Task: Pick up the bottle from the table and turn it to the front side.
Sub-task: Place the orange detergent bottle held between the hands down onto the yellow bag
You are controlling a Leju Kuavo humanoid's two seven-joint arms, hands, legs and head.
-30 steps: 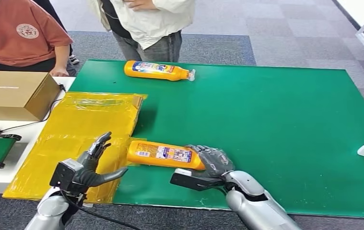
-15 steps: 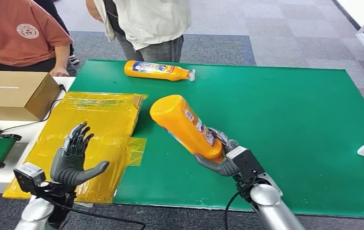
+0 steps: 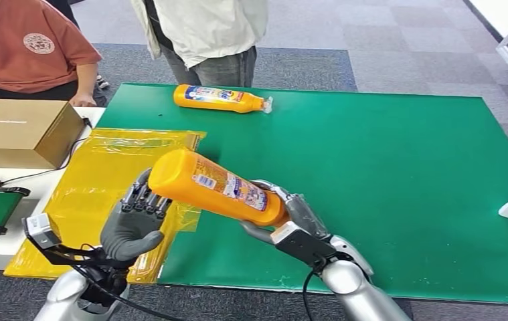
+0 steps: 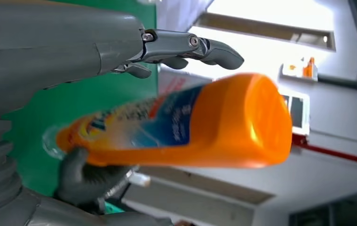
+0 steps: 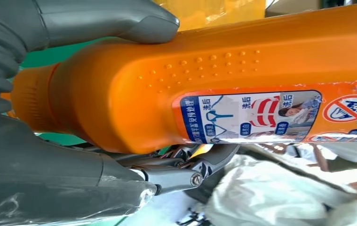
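Head view shows the orange bottle (image 3: 214, 188) clear of the green worktop (image 3: 398, 174), held slanting in the air, its neck end gripped by the right hand (image 3: 290, 215) and its flat base pointing toward the left hand (image 3: 132, 224). Left hand stands with fingers spread and raised, just behind the base; whether it touches the bottle cannot be told. Right wrist view shows thumb and fingers clasped round the narrow shoulder, a printed label (image 5: 261, 117) facing the camera. Pick-up appears complete; the turning step is in hand. Next move likely calls for the left hand to steady the base while the bottle is rotated to show its front. A second bottle (image 3: 221, 98) lies at the far edge.
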